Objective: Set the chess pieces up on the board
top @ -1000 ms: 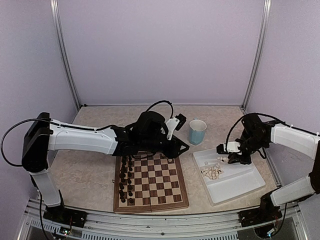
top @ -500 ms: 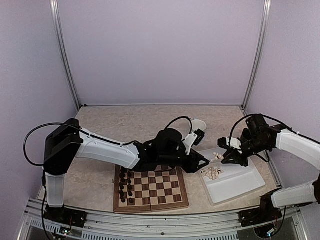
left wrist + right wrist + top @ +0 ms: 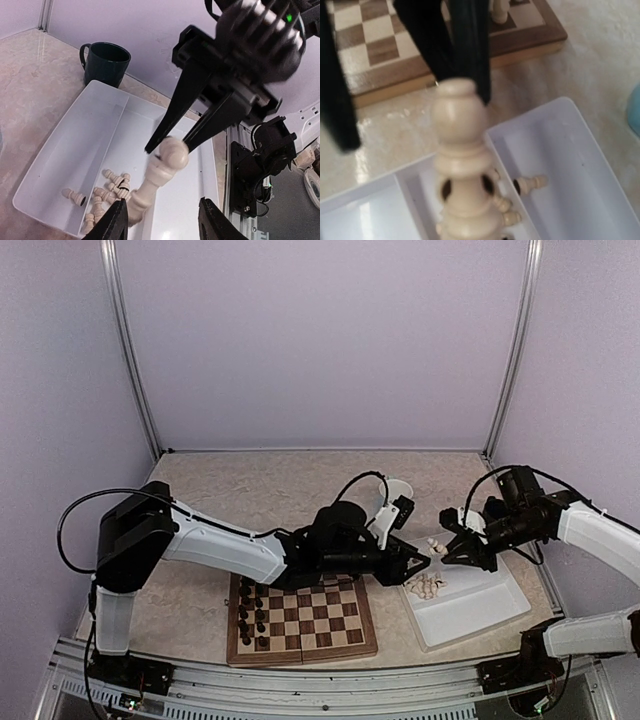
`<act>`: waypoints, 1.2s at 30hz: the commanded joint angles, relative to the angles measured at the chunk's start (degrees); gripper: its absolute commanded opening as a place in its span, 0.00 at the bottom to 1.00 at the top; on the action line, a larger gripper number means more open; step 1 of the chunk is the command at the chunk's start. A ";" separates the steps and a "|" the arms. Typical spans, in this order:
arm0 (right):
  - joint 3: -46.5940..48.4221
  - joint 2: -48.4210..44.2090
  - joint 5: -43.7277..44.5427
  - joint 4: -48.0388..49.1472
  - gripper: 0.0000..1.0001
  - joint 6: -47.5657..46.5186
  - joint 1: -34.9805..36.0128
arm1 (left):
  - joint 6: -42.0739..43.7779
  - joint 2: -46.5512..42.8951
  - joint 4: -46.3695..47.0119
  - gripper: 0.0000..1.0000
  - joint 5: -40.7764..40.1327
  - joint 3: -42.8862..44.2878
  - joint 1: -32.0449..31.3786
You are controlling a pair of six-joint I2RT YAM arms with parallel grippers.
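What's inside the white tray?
Cream chess pieces lie heaped at one end of the tray. The held piece in the right gripper hangs in front and hides some of the floor behind it.

We see soft, even light, faint shadows. The cream-white turned chess piece (image 3: 462,165) blurs in our right wrist view; the beige marbled tabletop (image 3: 395,117) glares.

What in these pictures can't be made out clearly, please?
- The board's far rows: top view, covered by the left arm.
- The held piece's near end: right wrist view, cut off by the bottom edge; the rest is blurred.
- How many loose pieces lie in the tray: top view, too small.
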 commanded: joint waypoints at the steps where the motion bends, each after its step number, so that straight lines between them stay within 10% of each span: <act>1: 1.66 -1.77 -4.85 -1.94 0.08 2.22 -0.49 | 0.64 -1.90 12.93 0.50 -0.94 -8.11 -0.43; 18: 2.33 -1.46 -7.74 -0.89 0.09 6.43 -0.57 | -4.60 -1.03 33.38 0.50 4.10 -15.13 1.81; 36: 1.64 -0.08 -4.84 -0.75 0.10 5.23 0.79 | -4.92 3.06 17.18 0.42 5.70 0.81 1.38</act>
